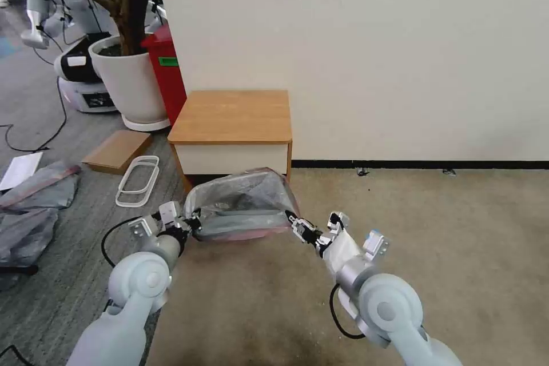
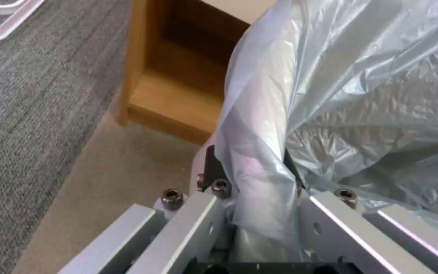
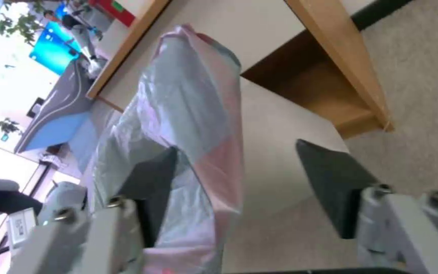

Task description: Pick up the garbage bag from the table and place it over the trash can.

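The garbage bag (image 1: 243, 203) hung stretched sideways over the trash can (image 3: 280, 144), before the table (image 1: 231, 117); left gripper (image 1: 191, 224) pinched one end, right gripper (image 1: 293, 222) stood open around the other.

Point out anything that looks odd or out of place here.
On the grey carpet lie crumpled grey bags, a cardboard sheet and white frames. The garbage bag bunches unevenly between left pincer and right pincer.

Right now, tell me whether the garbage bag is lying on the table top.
No. In the head view the table top is bare wood, and the garbage bag sits lower, draped over the trash can in front of the drawer.
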